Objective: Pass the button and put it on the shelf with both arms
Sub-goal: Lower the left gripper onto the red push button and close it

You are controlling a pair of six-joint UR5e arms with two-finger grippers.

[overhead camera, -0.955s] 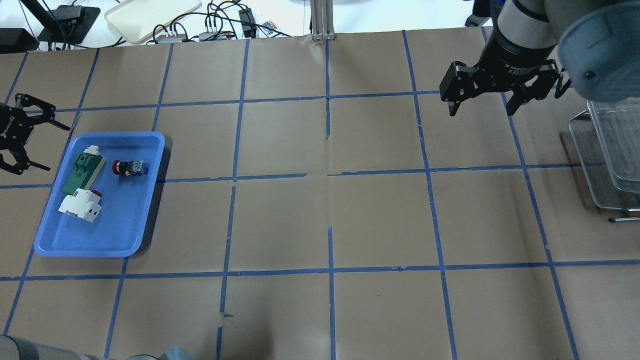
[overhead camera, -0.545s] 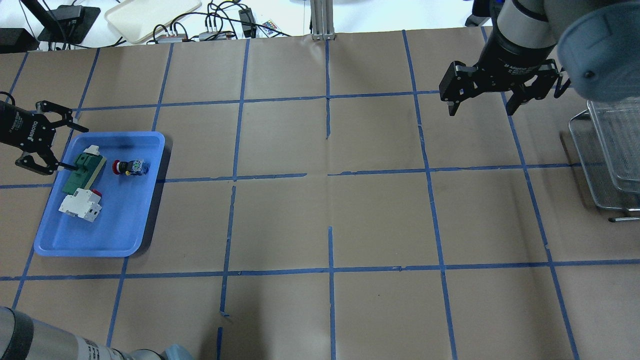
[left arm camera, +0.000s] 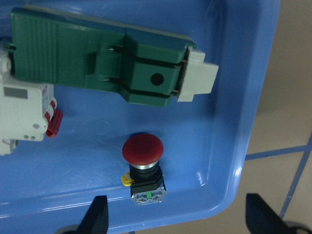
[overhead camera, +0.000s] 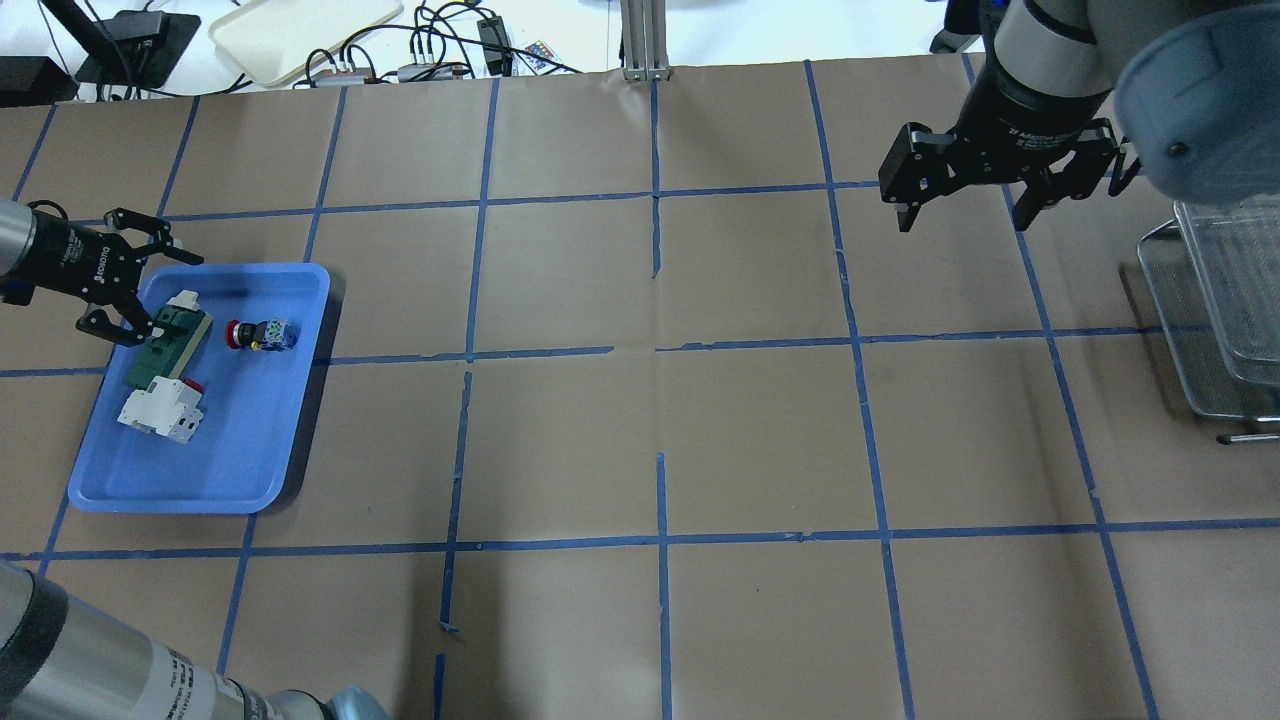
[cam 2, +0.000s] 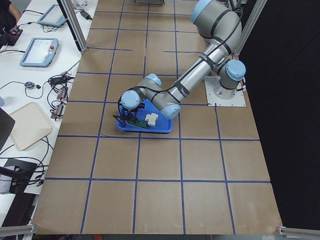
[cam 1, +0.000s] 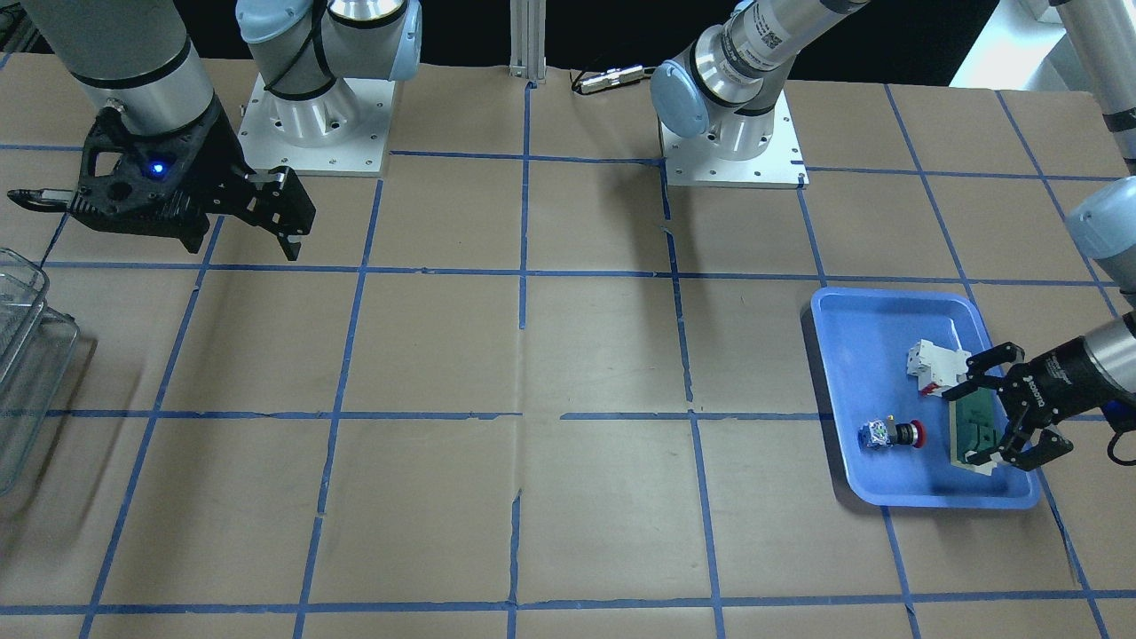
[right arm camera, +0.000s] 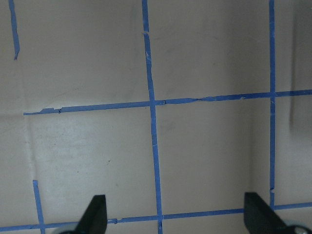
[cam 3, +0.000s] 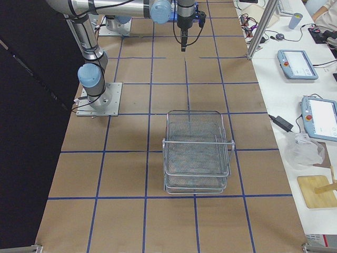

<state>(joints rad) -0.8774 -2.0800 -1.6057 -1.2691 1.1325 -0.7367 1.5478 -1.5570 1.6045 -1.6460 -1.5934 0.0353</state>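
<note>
- Front-facing view: the left gripper (cam 1: 963, 426) hangs over the blue tray (cam 1: 887, 295) with its jaws spread wide. The green part (cam 1: 969, 439) lies beneath them, partly covered, and the white breaker (cam 1: 930, 366) sits just beside one jaw tip. The button (cam 1: 895, 434) lies on its side in the tray, just ahead of the jaws and untouched. The right gripper (cam 1: 240, 241) hangs above the table (cam 1: 532, 355). Only one of its jaw tips shows clearly. The shelf (cam 1: 27, 355) is off to its side and cut off by the frame edge.
- Overhead view: both pairs of jaws are plainly apart. The shelf runs out of frame, and the right arm's elbow hides its far part.
- Left side view: the near arm's links cover much of the tray, and the button is too small to make out.
- Right side view: the shelf shows whole, well apart from the right gripper's jaws.
- Left wrist view: only the two jaw tips show, at the lower edge. The button lies just ahead of them, between their lines, with its red cap pointing away. The breaker is cut off at the edge.
- Right wrist view: only the tips show, wide apart, with taped table ahead.
</note>
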